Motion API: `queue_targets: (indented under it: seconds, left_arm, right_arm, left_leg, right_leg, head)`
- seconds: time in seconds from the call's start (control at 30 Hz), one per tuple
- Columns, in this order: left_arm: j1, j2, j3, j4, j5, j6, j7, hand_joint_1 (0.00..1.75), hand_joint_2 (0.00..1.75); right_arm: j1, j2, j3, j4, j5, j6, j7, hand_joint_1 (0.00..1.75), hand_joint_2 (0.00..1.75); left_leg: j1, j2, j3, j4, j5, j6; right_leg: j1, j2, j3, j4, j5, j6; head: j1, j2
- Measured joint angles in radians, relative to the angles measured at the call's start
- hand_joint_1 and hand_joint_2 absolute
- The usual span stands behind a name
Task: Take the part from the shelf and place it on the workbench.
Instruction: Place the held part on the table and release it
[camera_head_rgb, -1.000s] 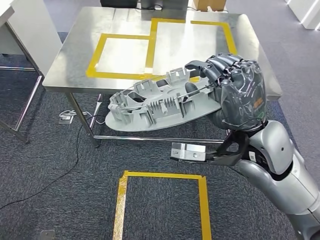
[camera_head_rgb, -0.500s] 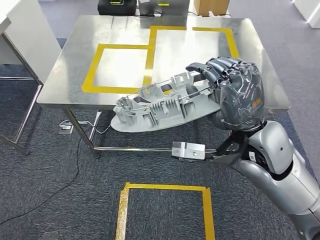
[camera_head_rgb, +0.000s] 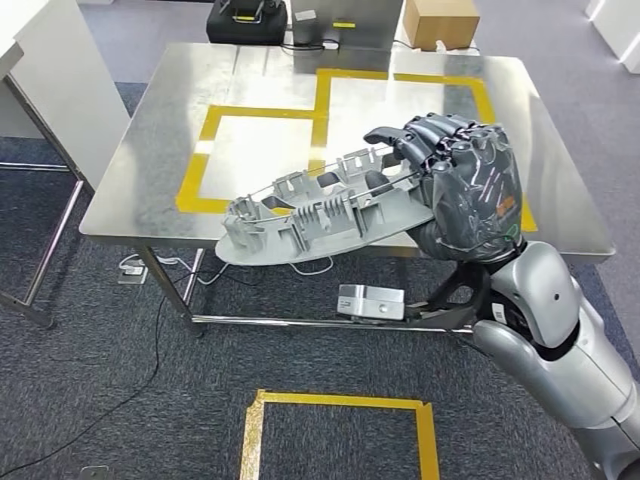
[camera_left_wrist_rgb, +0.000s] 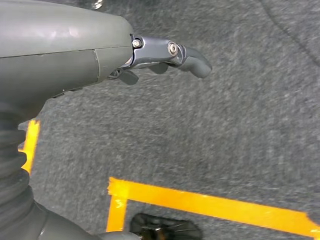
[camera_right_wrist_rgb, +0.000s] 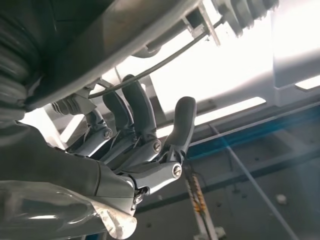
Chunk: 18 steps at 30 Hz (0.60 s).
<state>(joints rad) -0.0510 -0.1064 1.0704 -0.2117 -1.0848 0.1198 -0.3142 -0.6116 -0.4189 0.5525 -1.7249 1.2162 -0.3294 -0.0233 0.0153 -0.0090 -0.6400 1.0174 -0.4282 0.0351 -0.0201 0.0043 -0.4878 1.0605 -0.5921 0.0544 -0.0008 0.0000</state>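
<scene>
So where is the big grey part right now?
In the head view the grey part is held in the right hand, sticking out leftward over the front edge of the metal workbench.

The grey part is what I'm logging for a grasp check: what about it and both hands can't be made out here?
- Head view: the right hand covers the near end of the grey part, hiding the contact.
- Right wrist view: the fingers curl under the part, whose shape is washed out by glare.
- Left wrist view: the left hand is mostly hidden behind its own grey cover, so its state is unclear.
- Head view: the workbench legs are partly hidden by its top.
</scene>
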Motion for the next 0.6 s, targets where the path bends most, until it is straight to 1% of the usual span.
queue_targets:
  seconds: [0.03, 0.07, 0.1, 0.13, 0.17, 0.2, 0.23, 0.27, 0.3, 0.33, 0.37, 0.4, 0.43, 0.47, 0.5, 0.53, 0.57, 0.6]
  left_arm:
    - [-0.001, 0.000, 0.000, 0.000, -0.001, 0.000, 0.000, 0.00, 1.75]
    - [-0.002, 0.001, 0.000, 0.000, -0.002, 0.000, 0.000, 0.00, 1.75]
    - [-0.001, 0.001, 0.000, 0.000, -0.002, 0.000, 0.000, 0.00, 1.75]
    - [0.000, 0.000, 0.000, 0.000, -0.002, 0.000, 0.000, 0.00, 1.75]
    - [0.001, 0.000, 0.000, 0.000, -0.002, 0.000, 0.000, 0.00, 1.75]
    - [0.001, 0.000, 0.000, 0.000, -0.003, 0.000, 0.000, 0.00, 1.75]
    - [0.001, -0.001, 0.000, 0.000, -0.004, 0.000, 0.000, 0.00, 1.75]
    - [0.001, -0.003, 0.000, 0.000, -0.004, 0.000, 0.001, 0.00, 1.75]
    - [0.000, -0.004, 0.000, 0.000, -0.005, 0.001, 0.001, 0.00, 1.75]
    - [-0.001, -0.006, 0.000, 0.000, -0.006, 0.003, 0.003, 0.00, 1.75]
    - [-0.001, -0.007, 0.001, 0.000, -0.008, 0.005, 0.006, 0.00, 1.75]
    - [-0.002, -0.007, 0.001, 0.000, -0.010, 0.008, 0.009, 0.00, 1.75]
    - [-0.003, -0.008, 0.001, 0.000, -0.012, 0.010, 0.012, 0.00, 1.75]
    - [-0.005, -0.008, 0.000, 0.000, -0.015, 0.013, 0.014, 0.00, 1.75]
    - [-0.008, -0.009, 0.000, 0.000, -0.016, 0.016, 0.017, 0.00, 1.75]
    - [-0.009, -0.009, 0.000, 0.000, -0.017, 0.017, 0.019, 0.00, 1.75]
    - [-0.010, -0.009, 0.000, 0.000, -0.018, 0.019, 0.020, 0.00, 1.75]
    - [-0.010, -0.008, 0.000, 0.000, -0.018, 0.020, 0.021, 0.00, 1.75]
  right_arm:
    - [0.000, -0.001, 0.000, 0.000, 0.000, 0.000, 0.000, 1.75, 1.75]
    - [0.001, -0.002, 0.000, 0.000, 0.000, 0.000, 0.000, 1.75, 1.75]
    - [0.003, -0.003, 0.000, 0.000, -0.001, 0.001, 0.000, 1.75, 1.75]
    - [0.006, -0.004, 0.000, 0.000, -0.001, 0.001, 0.001, 1.75, 1.75]
    - [0.009, -0.004, 0.000, 0.000, -0.002, 0.002, 0.001, 1.75, 1.75]
    - [0.012, -0.006, 0.000, 0.000, -0.002, 0.002, 0.002, 1.75, 1.75]
    - [0.015, -0.008, 0.000, 0.000, -0.002, 0.003, 0.002, 1.75, 1.75]
    - [0.018, -0.010, 0.000, 0.001, -0.002, 0.005, 0.002, 1.75, 1.75]
    - [0.019, -0.011, 0.000, 0.002, -0.002, 0.009, 0.002, 1.75, 1.75]
    - [0.019, -0.012, 0.000, 0.003, -0.002, 0.013, 0.003, 1.75, 1.75]
    - [0.019, -0.012, 0.000, 0.005, -0.003, 0.019, 0.004, 1.75, 1.75]
    - [0.017, -0.012, 0.000, 0.007, -0.004, 0.027, 0.006, 1.75, 1.75]
    - [0.016, -0.012, 0.000, 0.010, -0.005, 0.033, 0.009, 1.75, 1.75]
    - [0.014, -0.012, 0.000, 0.013, -0.006, 0.039, 0.010, 1.75, 1.75]
    - [0.012, -0.012, 0.000, 0.016, -0.007, 0.044, 0.012, 1.75, 1.75]
    - [0.011, -0.012, 0.001, 0.020, -0.007, 0.048, 0.012, 1.75, 1.75]
    - [0.011, -0.012, 0.001, 0.024, -0.008, 0.050, 0.012, 1.75, 1.75]
    - [0.010, -0.011, 0.002, 0.029, -0.009, 0.054, 0.013, 1.75, 1.75]
  left_leg:
    - [-0.001, -0.001, 0.009, -0.002, -0.008, 0.004]
    - [-0.002, -0.001, 0.017, -0.002, -0.016, 0.007]
    - [-0.004, -0.002, 0.026, -0.002, -0.025, 0.008]
    - [-0.005, -0.003, 0.037, -0.002, -0.035, 0.008]
    - [-0.007, -0.004, 0.051, -0.002, -0.046, 0.008]
    - [-0.009, -0.005, 0.067, -0.002, -0.057, 0.008]
    - [-0.011, -0.006, 0.084, -0.003, -0.068, 0.007]
    - [-0.013, -0.007, 0.099, -0.003, -0.077, 0.005]
    - [-0.014, -0.008, 0.107, -0.004, -0.085, 0.001]
    - [-0.014, -0.008, 0.115, -0.004, -0.091, -0.005]
    - [-0.014, -0.007, 0.119, -0.003, -0.093, -0.012]
    - [-0.014, -0.007, 0.123, -0.002, -0.094, -0.018]
    - [-0.014, -0.006, 0.128, 0.003, -0.098, -0.023]
    - [-0.014, -0.005, 0.124, 0.019, -0.107, -0.028]
    - [-0.013, -0.004, 0.109, 0.051, -0.125, -0.033]
    - [-0.011, -0.003, 0.082, 0.103, -0.150, -0.038]
    - [-0.009, -0.003, 0.045, 0.167, -0.176, -0.044]
    - [-0.007, -0.003, 0.007, 0.226, -0.196, -0.048]
  right_leg:
    - [0.000, -0.001, -0.039, 0.065, -0.020, 0.001]
    - [0.000, -0.001, -0.087, 0.129, -0.047, 0.002]
    - [0.000, -0.001, -0.130, 0.176, -0.069, 0.003]
    - [0.001, -0.001, -0.162, 0.196, -0.076, 0.003]
    - [0.002, -0.001, -0.177, 0.182, -0.060, 0.001]
    - [0.004, -0.001, -0.178, 0.138, -0.020, -0.004]
    - [0.007, -0.001, -0.170, 0.074, 0.040, -0.013]
    - [0.012, -0.001, -0.162, 0.020, 0.091, -0.022]
    - [0.017, -0.001, -0.153, -0.021, 0.121, -0.031]
    - [0.021, -0.002, -0.147, -0.043, 0.140, -0.038]
    - [0.024, -0.002, -0.143, -0.049, 0.137, -0.043]
    - [0.023, -0.003, -0.132, -0.057, 0.138, -0.047]
    - [0.021, -0.004, -0.124, -0.064, 0.146, -0.050]
    - [0.018, -0.005, -0.113, -0.072, 0.146, -0.053]
    - [0.014, -0.006, -0.103, -0.077, 0.147, -0.054]
    - [0.014, -0.008, -0.097, -0.080, 0.145, -0.056]
    - [0.013, -0.008, -0.095, -0.081, 0.142, -0.057]
    - [0.014, -0.008, -0.093, -0.080, 0.139, -0.059]
  head:
    - [0.001, 0.000]
    - [0.002, 0.000]
    - [0.003, 0.000]
    - [0.003, 0.000]
    - [0.003, 0.000]
    - [0.004, 0.000]
    - [0.005, 0.000]
    - [0.003, 0.000]
    - [0.001, 0.000]
    - [-0.002, 0.000]
    - [-0.004, 0.000]
    - [-0.004, 0.000]
    - [-0.004, 0.000]
    - [-0.005, 0.000]
    - [-0.007, 0.000]
    - [-0.008, 0.000]
    - [-0.009, 0.000]
    - [-0.009, 0.000]
